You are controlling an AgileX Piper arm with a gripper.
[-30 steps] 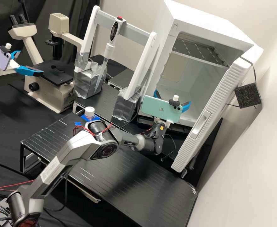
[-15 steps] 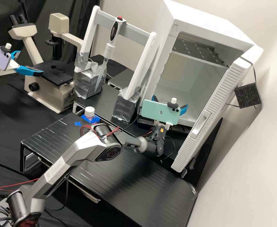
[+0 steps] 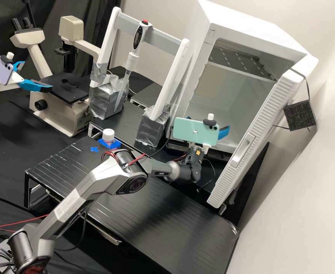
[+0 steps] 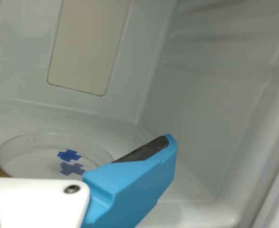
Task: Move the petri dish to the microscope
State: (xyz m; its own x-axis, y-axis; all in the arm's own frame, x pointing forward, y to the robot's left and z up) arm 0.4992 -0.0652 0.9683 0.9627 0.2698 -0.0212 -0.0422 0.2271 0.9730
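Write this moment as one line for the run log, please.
gripper: open, at white cabinet mouth | petri dish: on cabinet floor, not gripped | microscope: dish not yet delivered

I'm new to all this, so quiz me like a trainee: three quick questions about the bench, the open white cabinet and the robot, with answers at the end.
1. Multiple choice. Where is the petri dish?
A) on the microscope's stage
B) on the floor of the white cabinet
C) beside the bottle on the black stand

2. True or false: the bottle on the black stand has a red cap.

3. Fill in "open" or "shut": at the cabinet, the gripper is ____.

Key: 1: B. 2: False, the cap is white. 3: open.
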